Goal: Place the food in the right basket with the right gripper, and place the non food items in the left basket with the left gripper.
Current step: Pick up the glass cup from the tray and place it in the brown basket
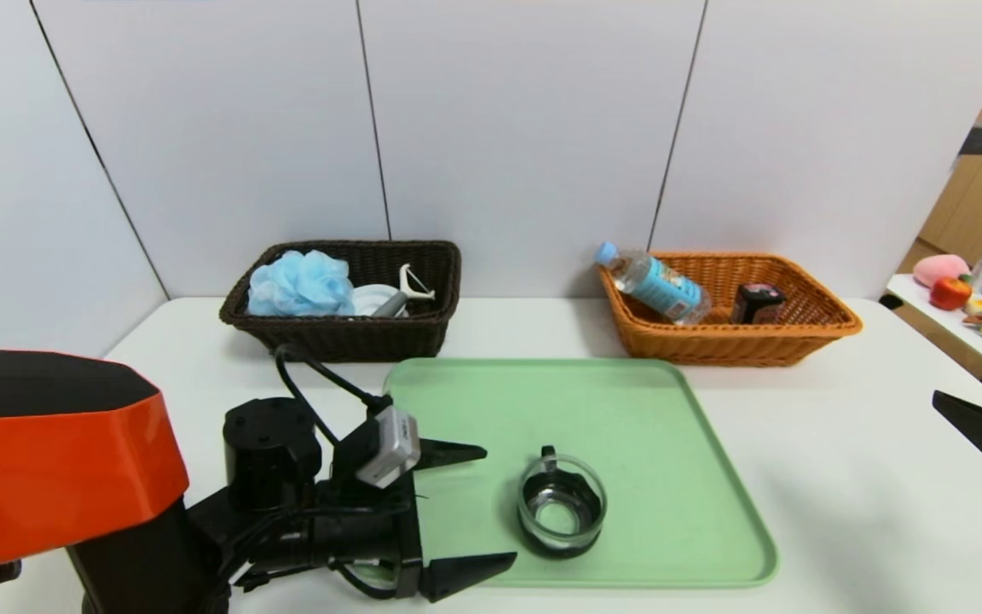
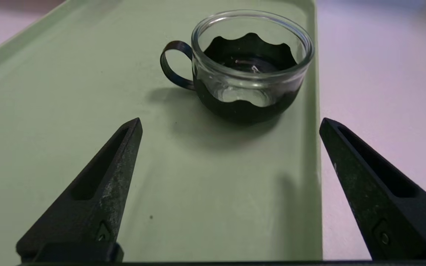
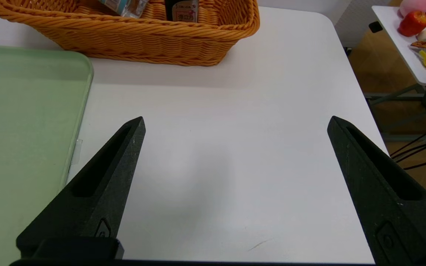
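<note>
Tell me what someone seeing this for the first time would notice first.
Probably the glass cup, alone on the green tray at mid-table, with the open left pincer just short of it. Next come the dark basket back left and the orange basket back right. The right pincer hangs open over bare table.

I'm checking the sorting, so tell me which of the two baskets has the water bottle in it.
The orange basket on the robot's right holds the water bottle, which leans over its rim. The dark brown basket on the left holds a blue bath sponge instead.
</note>
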`<state>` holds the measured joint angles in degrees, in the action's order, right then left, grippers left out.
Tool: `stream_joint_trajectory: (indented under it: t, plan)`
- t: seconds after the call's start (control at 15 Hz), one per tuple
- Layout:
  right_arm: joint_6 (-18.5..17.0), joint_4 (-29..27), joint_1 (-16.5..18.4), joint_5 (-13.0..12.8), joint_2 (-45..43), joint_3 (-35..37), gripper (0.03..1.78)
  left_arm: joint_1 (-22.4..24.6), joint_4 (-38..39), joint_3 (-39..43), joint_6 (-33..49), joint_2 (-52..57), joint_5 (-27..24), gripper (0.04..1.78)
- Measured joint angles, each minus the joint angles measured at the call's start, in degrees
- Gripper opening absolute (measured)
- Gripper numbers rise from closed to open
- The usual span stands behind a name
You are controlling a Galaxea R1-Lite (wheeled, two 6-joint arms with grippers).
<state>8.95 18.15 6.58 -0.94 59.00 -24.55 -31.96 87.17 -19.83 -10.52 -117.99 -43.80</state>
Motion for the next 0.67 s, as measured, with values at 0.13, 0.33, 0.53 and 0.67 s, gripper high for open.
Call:
stream_joint_trajectory:
  t: [0.13, 0.33, 0.53, 0.67]
  plan:
    - [-0.1, 0.0, 0.1, 0.0, -0.1, 0.0, 1.7, -1.4, 0.0, -1.9, 1.5, -0.7, 0.5, 1.69]
    - [-0.1, -0.1, 0.1, 0.0, -0.1, 0.0, 1.7, -3.1, 0.0, -3.0, 1.8, -1.3, 1.4, 1.69]
    - [-0.2, -0.2, 0.1, 0.1, 0.0, 0.0, 1.7, -4.9, 0.0, -3.6, 2.2, -1.6, 1.8, 1.69]
    - [-0.2, -0.3, 0.1, 0.0, 0.0, 0.0, 1.7, -5.4, 0.0, -4.5, 2.2, -2.1, 2.1, 1.69]
